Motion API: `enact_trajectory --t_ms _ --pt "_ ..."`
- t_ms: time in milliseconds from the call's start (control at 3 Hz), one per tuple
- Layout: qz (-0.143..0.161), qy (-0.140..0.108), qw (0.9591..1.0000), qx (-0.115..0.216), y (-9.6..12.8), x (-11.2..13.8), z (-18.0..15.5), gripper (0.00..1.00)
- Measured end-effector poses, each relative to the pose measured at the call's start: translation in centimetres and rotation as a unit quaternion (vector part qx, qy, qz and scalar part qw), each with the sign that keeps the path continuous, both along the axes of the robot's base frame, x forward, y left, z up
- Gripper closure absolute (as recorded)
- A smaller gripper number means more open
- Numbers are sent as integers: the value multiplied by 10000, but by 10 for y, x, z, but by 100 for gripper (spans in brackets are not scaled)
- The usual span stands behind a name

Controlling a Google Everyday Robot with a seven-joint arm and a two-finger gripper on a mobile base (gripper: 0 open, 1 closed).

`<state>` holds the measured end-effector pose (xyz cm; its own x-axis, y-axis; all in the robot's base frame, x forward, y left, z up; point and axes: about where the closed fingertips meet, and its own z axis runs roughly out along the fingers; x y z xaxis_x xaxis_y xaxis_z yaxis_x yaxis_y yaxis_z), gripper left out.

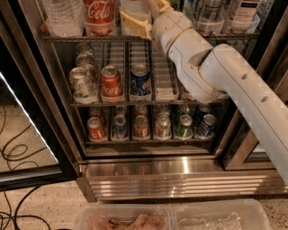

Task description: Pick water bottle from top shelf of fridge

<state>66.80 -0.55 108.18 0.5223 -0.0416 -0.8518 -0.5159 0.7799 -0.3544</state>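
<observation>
Two neighbours crowd the water bottle (pixel 133 4) on the top shelf (pixel 67 38): Coke bottle (pixel 99 15) just left, arm (pixel 216 67) right. Gripper (pixel 143 18) sits across the water bottle's base; we cannot tell its grip. Cans (pixel 111 83) fill the lower racks.
</observation>
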Motion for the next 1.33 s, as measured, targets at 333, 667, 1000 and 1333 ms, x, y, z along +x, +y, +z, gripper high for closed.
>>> enact_trajectory --t_ms 333,667,1000,1333 --pt "15 -101 9999 22 0 0 13 100" --pt "45 -216 9997 -44 0 6 27 100" --pt "30 -291 9995 -99 -3 11 34 100" --pt "1 -359 9993 -134 -6 15 40 100"
